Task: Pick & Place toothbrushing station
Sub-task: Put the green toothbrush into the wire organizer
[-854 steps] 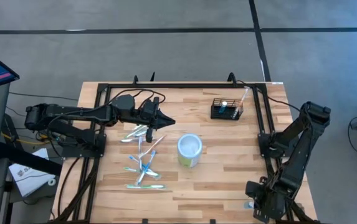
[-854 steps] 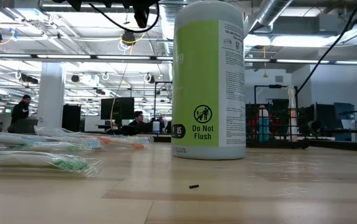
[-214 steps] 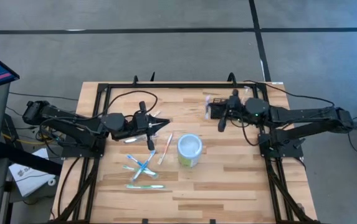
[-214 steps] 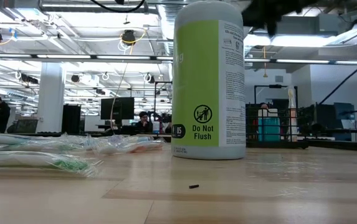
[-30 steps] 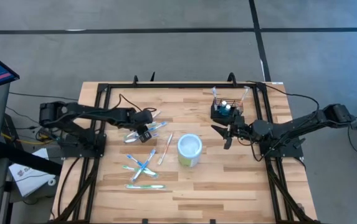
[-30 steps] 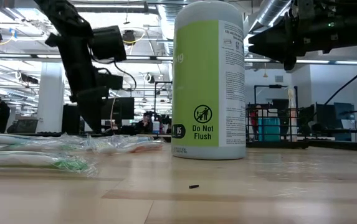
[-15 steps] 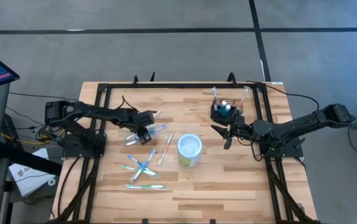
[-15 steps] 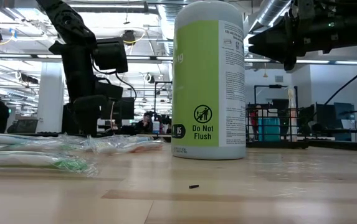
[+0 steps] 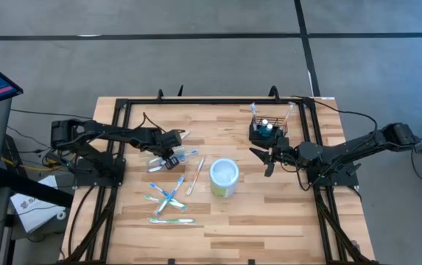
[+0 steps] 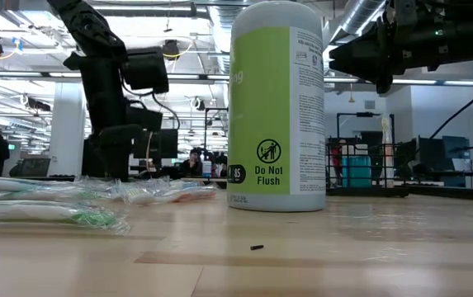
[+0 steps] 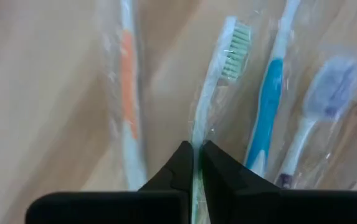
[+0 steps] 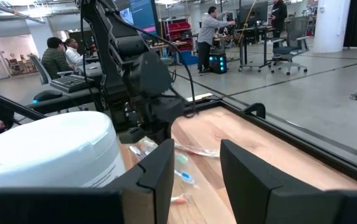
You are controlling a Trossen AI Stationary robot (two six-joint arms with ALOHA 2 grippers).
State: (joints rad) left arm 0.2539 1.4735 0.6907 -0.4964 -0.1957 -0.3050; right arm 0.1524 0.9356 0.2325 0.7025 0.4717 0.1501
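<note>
High view: the toothbrushing station (image 9: 268,132), a small black wire-mesh basket holding upright brushes, stands on the wooden bench (image 9: 269,213) well right of the white-and-green cup (image 9: 224,177). The right pincer (image 9: 268,159) hovers released between cup and basket. Left of the cup, the left pincer (image 11: 196,163) is clenched on a wrapped toothbrush (image 11: 218,87)

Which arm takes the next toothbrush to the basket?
Left, likely. The left gripper is already shut on a wrapped green toothbrush in the pile. The right gripper hangs open and empty beside the black mesh basket.
</note>
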